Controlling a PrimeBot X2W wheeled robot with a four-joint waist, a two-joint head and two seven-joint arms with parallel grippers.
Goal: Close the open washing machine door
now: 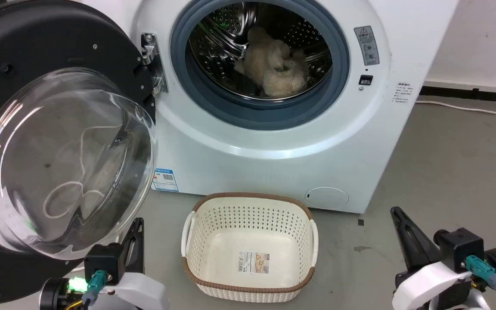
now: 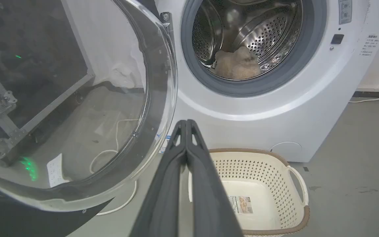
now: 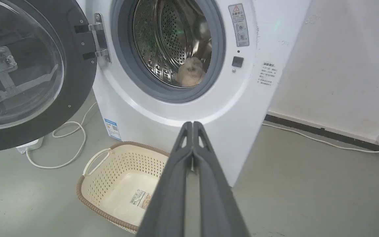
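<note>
I see 1 cream basket (image 1: 248,220) on the grey floor (image 1: 446,172), label (image 1: 253,261) inside, white cable (image 3: 84,136) nearby.

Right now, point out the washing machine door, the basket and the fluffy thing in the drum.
washing machine door (image 1: 58,43), head view, upper part of its black frame.
basket (image 1: 248,215), head view, perforated back wall.
fluffy thing (image 1: 274,64), head view, its middle.

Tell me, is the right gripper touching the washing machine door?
Apart. The head view shows the right gripper at lower right and the washing machine door at far left, with the basket between them.
</note>
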